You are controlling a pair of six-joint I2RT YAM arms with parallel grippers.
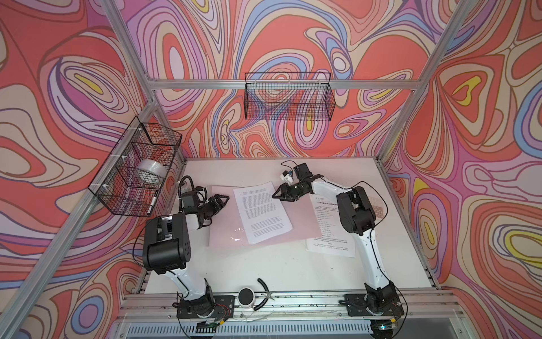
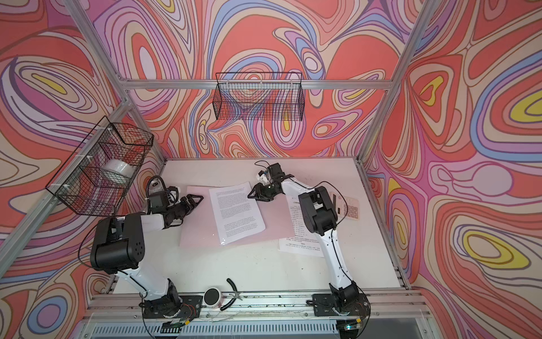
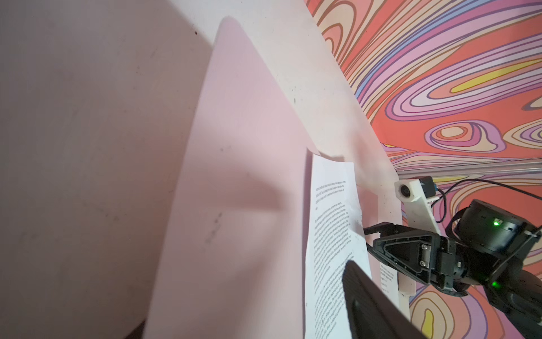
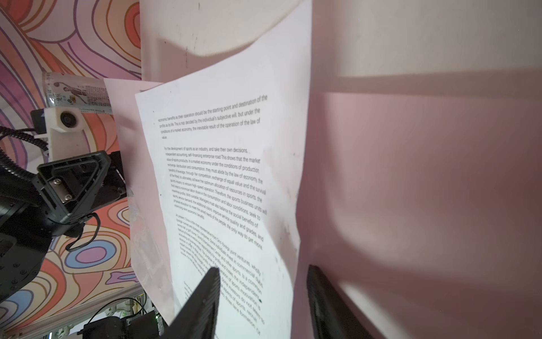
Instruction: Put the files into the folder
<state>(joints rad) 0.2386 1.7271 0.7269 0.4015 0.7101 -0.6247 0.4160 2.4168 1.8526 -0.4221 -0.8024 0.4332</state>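
**Handling:** the files are single paper sheets, v. light and floppy, and the dense-text one is bowed, its right edge raised off the folder, so there's some edge to get under. Pinch hard near a corner and it prob. creases. Drag it and it likely skates over the folder [image 1: 223, 226], which shows a glare patch, so prob. slick. Best hold, I'd say, is a free edge or corner that overhangs, w/ the jaws closing across the thickness. The folder is thin and bendy too, so lift a leaf by its open edge.

**Where:** the folder lies flat mid-table [image 1: 264, 270]. The dense-text sheet [image 1: 261, 211] lies skewed on it, w/ its far end past the folder's far edge. The second sheet [image 1: 330, 234] is to the right, partly under the right arm. Can't tell if it overlaps the folder.

**Grippers:** the right gripper [image 1: 278, 196] is at the sheet's far right corner, jaws part open. In the right wrist view one of its fingers [image 4: 205, 299] is over the print and the other over the pink, w/ nothing clamped. The left gripper [image 1: 220, 200] is at the folder's far left corner, jaws apart, holding nothing I can see.

**Looks:** both sheets are white w/ black print. One has paragraphs, the other a heading and short lines. The folder is plain pale pink, about twice as wide as a sheet.
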